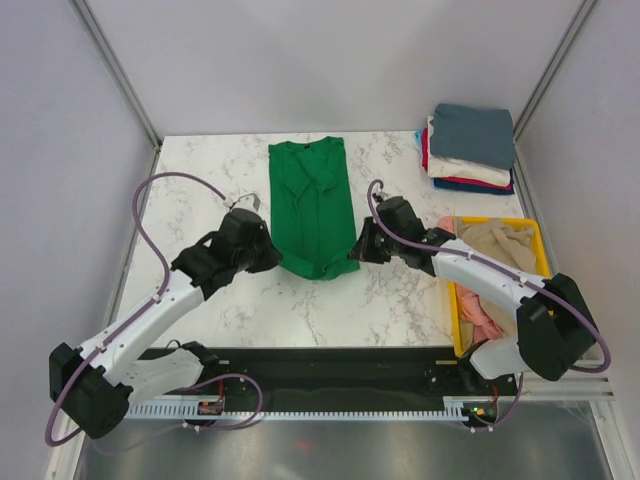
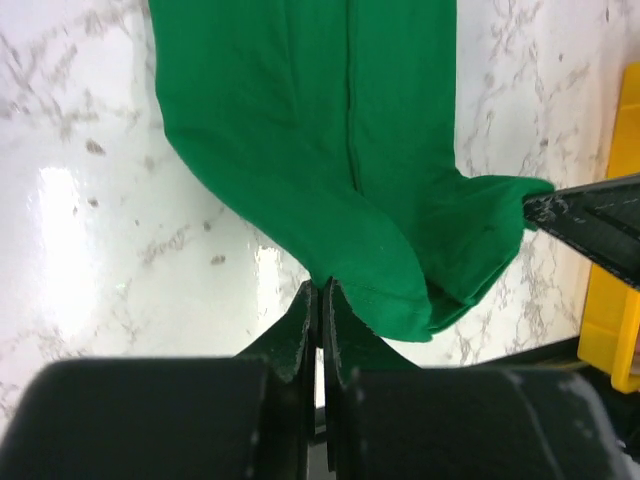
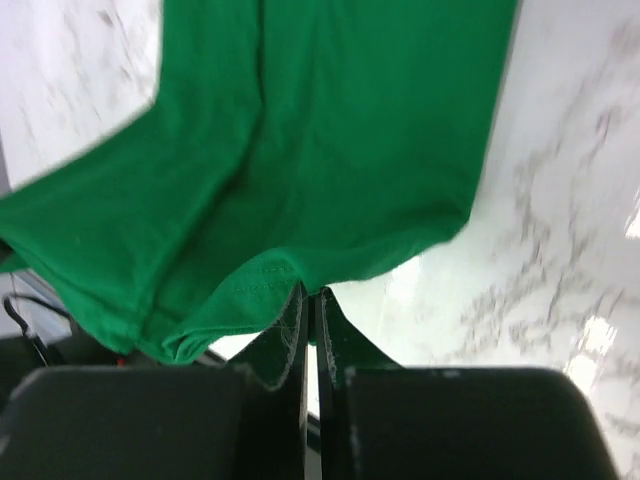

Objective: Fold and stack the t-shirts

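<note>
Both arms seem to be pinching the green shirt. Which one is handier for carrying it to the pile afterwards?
Probably the right. The folded pile sits at the far right, on that arm's side; the left arm would have to carry the green shirt across.

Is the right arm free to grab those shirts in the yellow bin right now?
Probably not yet: the right end effector is shut on the green t-shirt. The yellow bin lies right beside that arm, otherwise unblocked.

Bench (image 1: pixel 390 300) was white marble-look w/ grey veins, glossy, light glare on it. Pale grey walls (image 1: pixel 330 60) on 3 sides, alu posts (image 1: pixel 115 70) at corners.
</note>
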{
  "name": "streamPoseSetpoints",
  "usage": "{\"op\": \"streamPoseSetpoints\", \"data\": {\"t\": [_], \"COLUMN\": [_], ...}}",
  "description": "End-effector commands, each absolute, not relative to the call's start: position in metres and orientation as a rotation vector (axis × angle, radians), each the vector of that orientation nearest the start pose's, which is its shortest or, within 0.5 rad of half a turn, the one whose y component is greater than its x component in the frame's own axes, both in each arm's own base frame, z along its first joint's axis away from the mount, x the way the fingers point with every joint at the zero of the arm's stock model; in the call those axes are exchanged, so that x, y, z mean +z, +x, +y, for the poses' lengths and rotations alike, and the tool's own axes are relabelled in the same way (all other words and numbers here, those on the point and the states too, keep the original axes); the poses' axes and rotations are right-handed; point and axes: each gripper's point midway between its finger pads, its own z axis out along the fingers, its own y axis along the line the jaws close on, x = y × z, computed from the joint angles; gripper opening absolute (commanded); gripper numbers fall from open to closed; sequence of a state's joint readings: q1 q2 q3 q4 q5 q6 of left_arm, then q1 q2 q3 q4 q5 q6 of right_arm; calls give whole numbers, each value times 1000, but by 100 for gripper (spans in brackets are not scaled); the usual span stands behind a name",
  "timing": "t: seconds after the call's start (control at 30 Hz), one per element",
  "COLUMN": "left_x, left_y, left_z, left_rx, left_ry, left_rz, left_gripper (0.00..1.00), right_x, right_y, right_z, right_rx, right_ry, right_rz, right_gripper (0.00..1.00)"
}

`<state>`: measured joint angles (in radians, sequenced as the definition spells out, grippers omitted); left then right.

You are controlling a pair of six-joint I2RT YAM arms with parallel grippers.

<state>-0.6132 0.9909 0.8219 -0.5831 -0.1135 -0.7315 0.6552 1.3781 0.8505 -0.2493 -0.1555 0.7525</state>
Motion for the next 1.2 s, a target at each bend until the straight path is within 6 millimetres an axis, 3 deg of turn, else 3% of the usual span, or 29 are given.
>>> {"op": "streamPoseSetpoints", "data": {"t": [0.0, 0.03, 0.07, 0.1, 0.13, 0.27, 0.3, 0.33, 0.4, 0.57, 0.6, 0.77, 0.8, 0.83, 0.87, 0.9, 0.93, 0.97, 1.0, 1.07, 1.1, 1.13, 1.17], "left_x": [179, 179, 191, 193, 188, 201, 202, 203, 198, 187, 179, 172, 170, 156, 158, 153, 139, 141, 136, 126, 123, 111, 114], "left_y": [269, 279, 289, 296, 309, 346, 354, 359, 375, 407, 412, 438, 442, 448, 455, 461, 466, 475, 480, 499, 507, 506, 527], "left_z": [-166, -159, -161, -159, -152, -150, -148, -148, -152, -148, -147, -147, -148, -147, -148, -145, -146, -150, -147, -155, -155, -149, -148], "left_rx": [-415, -398, -423, -420, -408, -435, -418, -440, -460, -492, -489, -489, -491, -482, -482, -489, -500, -526, -521, -568, -565, -544, -535], "left_ry": [-146, -172, -172, -159, -183, -165, -147, -139, -126, -172, -181, -180, -174, -179, -175, -177, -178, -169, -172, -124, -121, -149, -167], "left_rz": [2332, 2334, 2317, 2316, 2332, 2317, 2316, 2320, 2344, 2375, 2396, 2404, 2406, 2434, 2424, 2438, 2466, 2457, 2468, 2478, 2484, 2552, 2547], "left_gripper": [2, 2, 2, 2, 2, 2, 2, 2, 2, 2, 2, 2, 2, 2, 2, 2, 3, 3, 4, 13, 33, 39, 44], "right_x": [137, 136, 155, 150, 169, 178, 168, 176, 166, 167, 159, 151, 142, 145, 143, 132, 135, 134, 120, 129, 115, 130, 132], "right_y": [297, 309, 326, 335, 352, 385, 391, 401, 410, 438, 442, 461, 465, 472, 476, 481, 490, 495, 501, 519, 524, 539, 546], "right_z": [262, 260, 264, 264, 268, 272, 272, 273, 274, 275, 275, 277, 276, 275, 274, 273, 272, 273, 272, 271, 271, 270, 269], "right_rx": [770, 760, 769, 746, 757, 698, 673, 672, 654, 629, 616, 612, 598, 592, 585, 573, 571, 573, 565, 587, 590, 605, 610], "right_ry": [9, 17, -3, -3, -6, -40, -44, -38, -40, -46, -45, -49, -48, -42, -46, -41, -37, -42, -33, -14, -3, 5, 9], "right_rz": [2441, 2445, 2396, 2415, 2371, 2355, 2381, 2361, 2379, 2354, 2366, 2365, 2380, 2366, 2364, 2382, 2365, 2363, 2384, 2356, 2379, 2337, 2331], "right_gripper": [0, 0, 0, 0, 0, 0, 0, 0, 0, 0, 0, 0, 0, 0, 0, 0, 0, 0, 2, 16, 41, 55, 65]}}
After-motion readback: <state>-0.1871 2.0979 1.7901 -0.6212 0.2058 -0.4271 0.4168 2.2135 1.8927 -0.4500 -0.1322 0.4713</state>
